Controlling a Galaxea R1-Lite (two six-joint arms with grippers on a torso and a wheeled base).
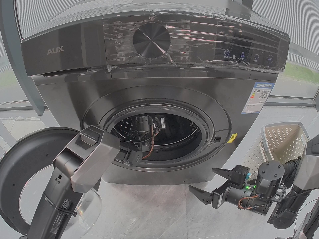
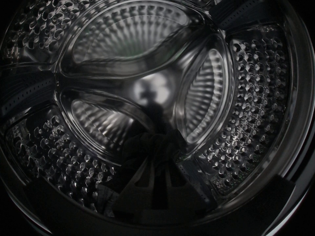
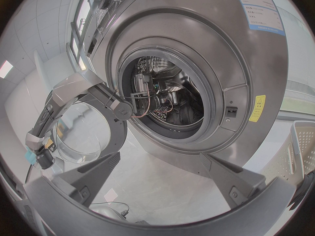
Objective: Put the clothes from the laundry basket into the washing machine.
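The washing machine stands with its round opening uncovered. My left arm goes through the opening, and its wrist is inside the drum. In the left wrist view my left gripper hangs low in the drum, its fingers close together on a dark garment. From the right wrist view, dark clothes lie at the drum's bottom. My right gripper hovers open and empty in front of the machine, beside the cream laundry basket.
The machine's door hangs open at the left, beside my left arm. The perforated basket stands at the right of the machine. Bare pale floor lies between the two arms.
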